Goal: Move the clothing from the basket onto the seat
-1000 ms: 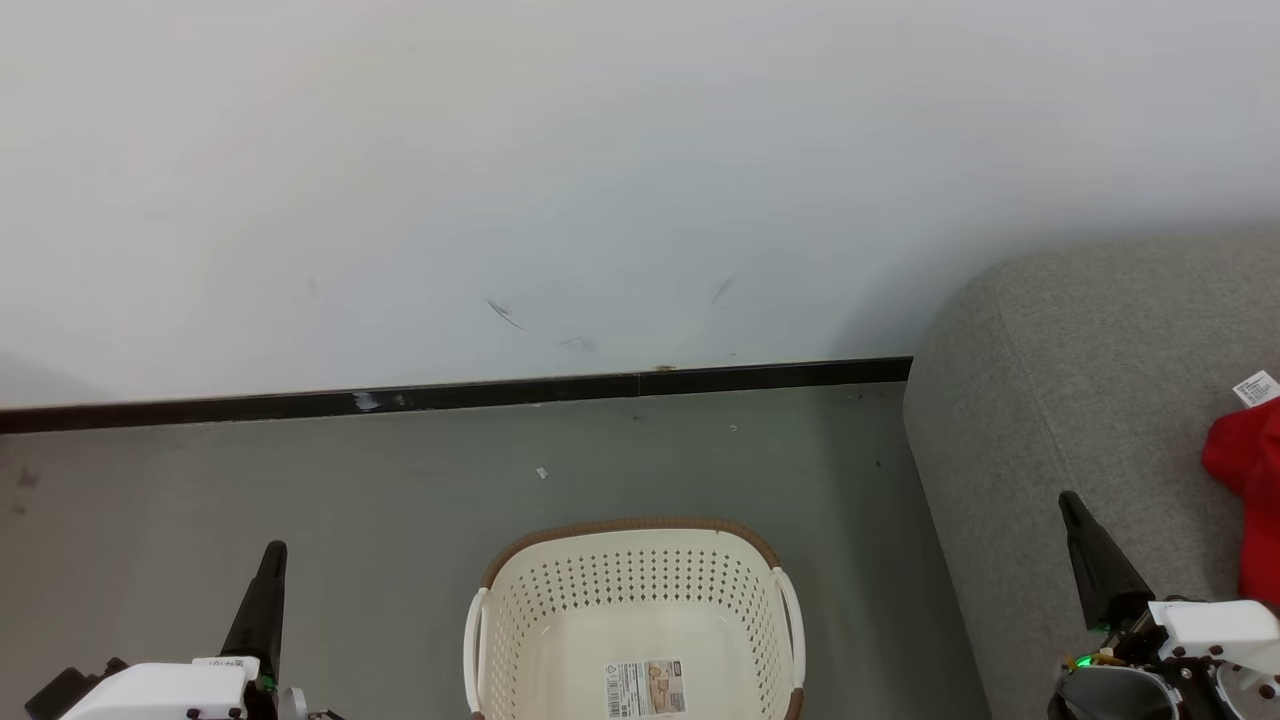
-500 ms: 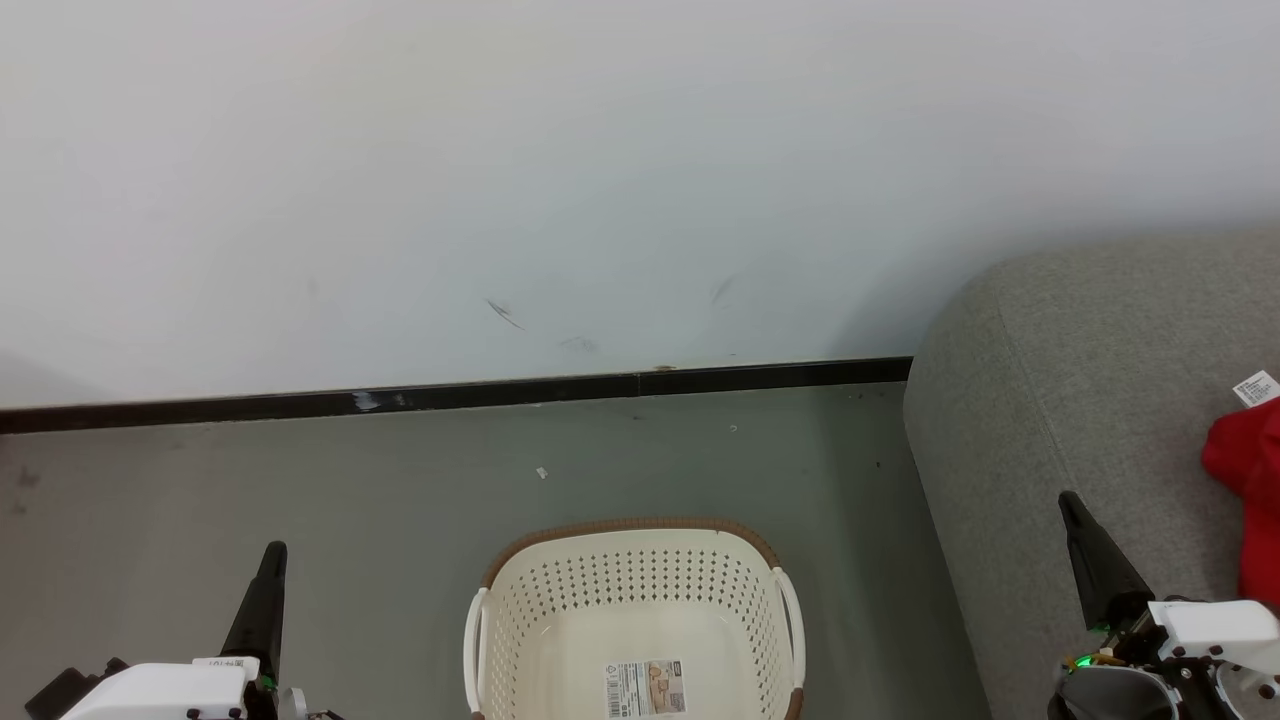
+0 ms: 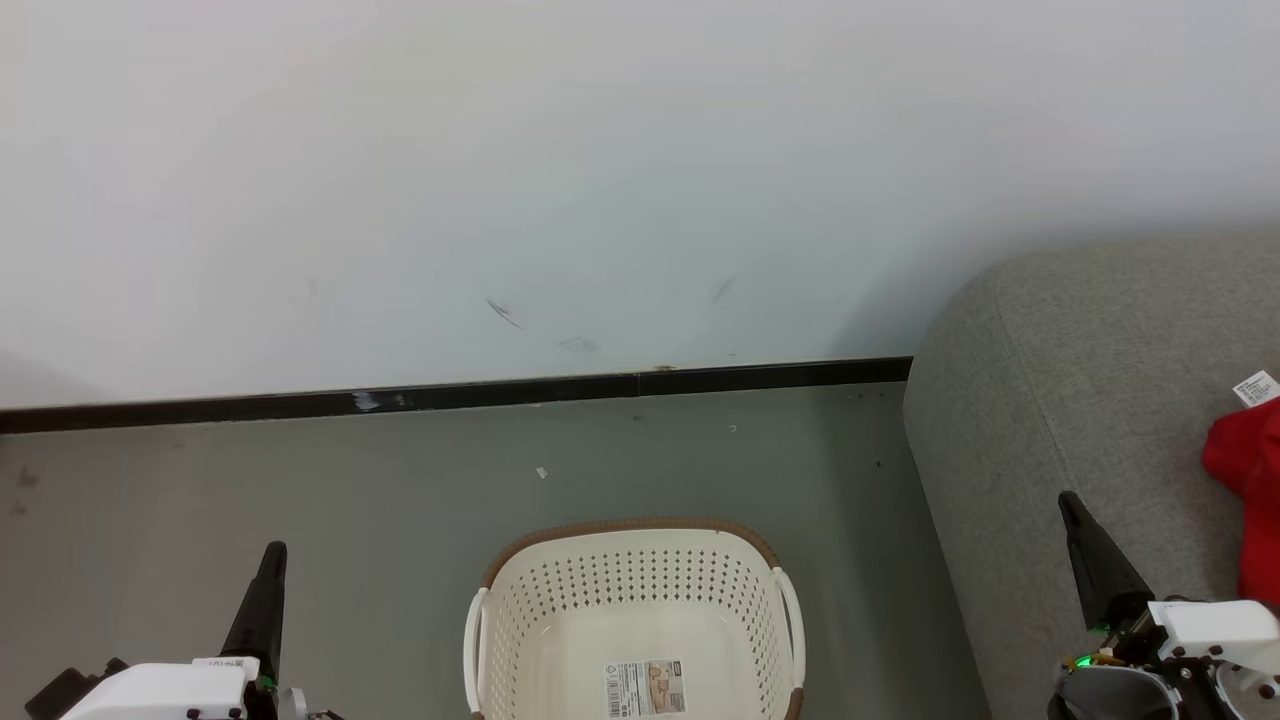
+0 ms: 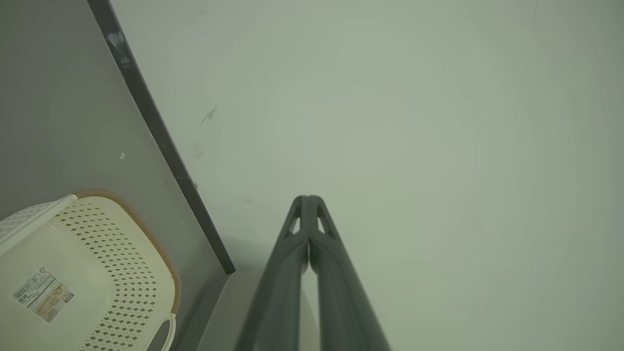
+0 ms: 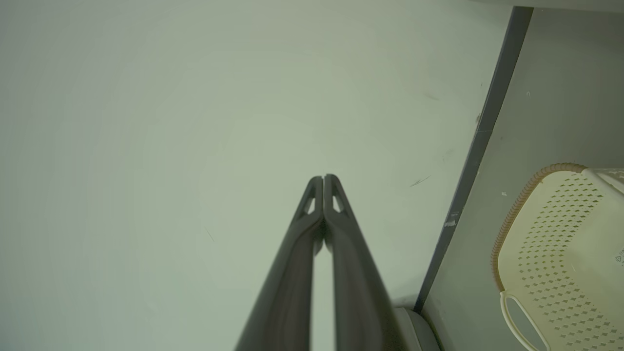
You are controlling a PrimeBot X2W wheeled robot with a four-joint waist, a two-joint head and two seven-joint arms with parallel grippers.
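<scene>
The cream basket [image 3: 634,610] stands on the grey floor at the bottom centre of the head view, with nothing in it but its bottom label [image 3: 645,687]. Red clothing [image 3: 1248,500] with a white tag [image 3: 1256,388] lies on the grey seat [image 3: 1080,400] at the right edge. My left gripper [image 3: 272,553] is at the lower left, left of the basket, shut and holding nothing. My right gripper [image 3: 1070,503] is over the seat's front part, shut and holding nothing. The wrist views show each pair of fingers closed together, left gripper [image 4: 307,199] and right gripper [image 5: 323,178], with the basket [image 4: 87,273] [image 5: 560,253] beside them.
A pale wall [image 3: 600,180] with a black skirting strip [image 3: 450,395] runs behind the basket. Grey floor [image 3: 300,480] lies open to the basket's left and behind it. The seat's rounded side stands close to the basket's right.
</scene>
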